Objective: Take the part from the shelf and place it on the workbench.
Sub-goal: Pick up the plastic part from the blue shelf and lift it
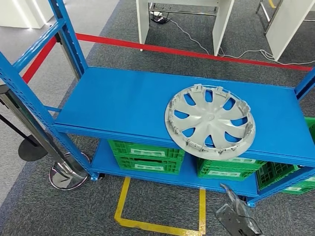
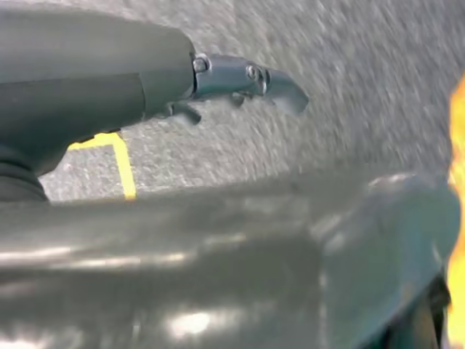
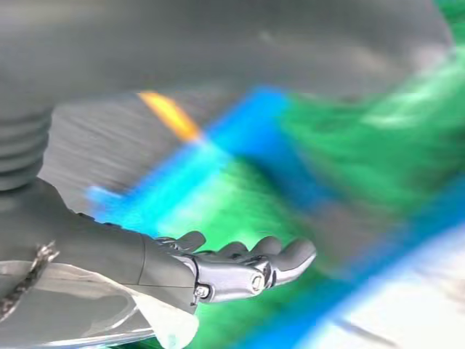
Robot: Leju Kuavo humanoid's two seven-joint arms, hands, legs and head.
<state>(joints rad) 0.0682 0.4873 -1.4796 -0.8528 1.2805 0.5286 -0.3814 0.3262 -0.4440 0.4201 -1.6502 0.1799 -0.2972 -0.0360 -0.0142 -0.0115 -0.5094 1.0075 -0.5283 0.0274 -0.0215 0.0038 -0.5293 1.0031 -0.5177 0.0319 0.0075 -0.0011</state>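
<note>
Reach step: right hand [image 3: 241, 265] empty, fingers spread, apparently low before shelf [image 1: 122, 105]; hubcap [image 1: 209, 122] above, untouched. Next: raise hand to rim.

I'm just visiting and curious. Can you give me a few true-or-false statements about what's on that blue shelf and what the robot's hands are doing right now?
1. The silver wheel cover lies flat on the top level of the blue shelf. True.
2. The right hand is gripping the wheel cover. False: it holds nothing, its fingers stretched out, below the shelf's front edge.
3. Green crates sit on the lower level. True.
4. The wheel cover rests inside a crate. False: it lies on the bare top board.
5. The left hand holds a part. False: it holds nothing, over the carpet.
</note>
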